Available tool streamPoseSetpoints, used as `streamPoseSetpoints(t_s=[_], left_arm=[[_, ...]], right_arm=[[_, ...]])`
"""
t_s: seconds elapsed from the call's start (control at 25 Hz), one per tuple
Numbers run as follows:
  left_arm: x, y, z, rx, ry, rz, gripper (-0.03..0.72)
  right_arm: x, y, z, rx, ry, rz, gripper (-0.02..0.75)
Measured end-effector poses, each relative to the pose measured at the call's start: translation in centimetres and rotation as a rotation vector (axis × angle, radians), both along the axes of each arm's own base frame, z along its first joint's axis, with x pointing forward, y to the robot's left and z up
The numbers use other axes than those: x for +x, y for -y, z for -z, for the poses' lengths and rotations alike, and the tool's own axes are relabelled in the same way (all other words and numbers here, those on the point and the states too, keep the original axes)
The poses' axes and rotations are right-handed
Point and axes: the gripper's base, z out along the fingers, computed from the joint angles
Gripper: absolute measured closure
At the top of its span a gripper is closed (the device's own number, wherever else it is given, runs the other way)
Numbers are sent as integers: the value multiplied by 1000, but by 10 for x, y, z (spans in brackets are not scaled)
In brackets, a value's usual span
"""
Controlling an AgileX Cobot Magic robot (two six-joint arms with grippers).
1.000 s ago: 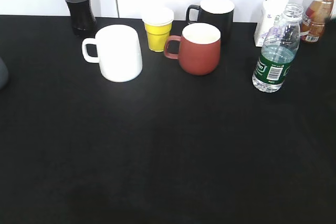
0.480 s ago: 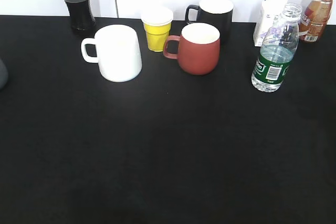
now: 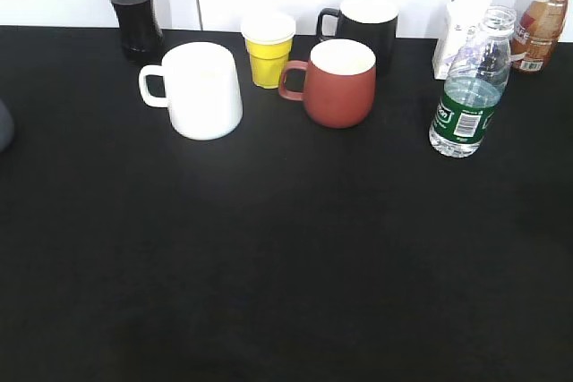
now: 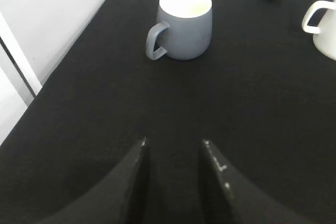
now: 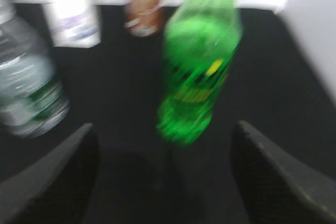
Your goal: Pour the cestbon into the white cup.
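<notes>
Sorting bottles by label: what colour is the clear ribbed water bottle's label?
Dark green with white print, clearest in the exterior view.

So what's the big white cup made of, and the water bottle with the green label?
The white cup looks like ceramic: thick, opaque walls, a smooth glazed-looking surface and a solid loop handle. The cestbon looks like thin clear plastic: you can see through its ribbed sides to the water inside, with a glossy green label wrapped around it.

We counted four mugs: white point(image 3: 201, 89), reddish-brown point(image 3: 339, 83), black point(image 3: 367, 24) and grey point(image 4: 184, 23). There was one small yellow cup point(image 3: 269, 49). Bottles numbered four: cola point(image 3: 132, 2), clear water point(image 3: 470, 87), brown drink point(image 3: 541, 20) and green point(image 5: 199, 59). One white carton point(image 3: 455, 33).
</notes>
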Motion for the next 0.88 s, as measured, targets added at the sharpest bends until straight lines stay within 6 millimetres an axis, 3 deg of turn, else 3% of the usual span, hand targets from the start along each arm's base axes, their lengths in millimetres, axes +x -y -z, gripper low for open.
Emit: streamPoseSetpoints(t_s=[0.2, 0.32, 0.4, 0.52, 0.88], left_arm=[[0, 0, 0, 0, 0, 0, 444], [0, 0, 0, 0, 0, 0, 444], [0, 0, 0, 0, 0, 0, 444], [0, 0, 0, 0, 1, 0, 444], [0, 0, 0, 0, 1, 0, 444]], right_arm=[[-86, -19, -9, 143, -29, -158, 143], [-138, -18, -4, 68, 31, -164, 143], [-158, -15, 0, 64, 87, -131, 143], [-160, -12, 15, 87, -19, -82, 143], [-160, -10, 15, 95, -15, -55, 143]])
